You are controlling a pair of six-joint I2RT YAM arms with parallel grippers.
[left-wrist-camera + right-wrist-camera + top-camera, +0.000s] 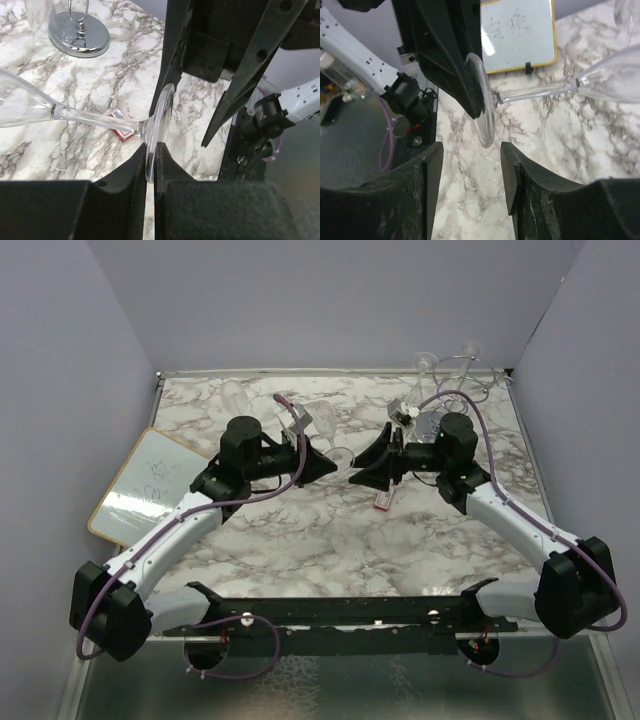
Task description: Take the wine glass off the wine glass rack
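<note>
Left gripper [151,150] clamped on the round foot of the wine glass [95,120] | glass held sideways above mid-table, bowl toward the far side | right gripper [470,150] spread wide, just in front of the foot, not touching | rack [80,32] stands far right, apart from the glass | whiteboard [150,485] at left edge
</note>
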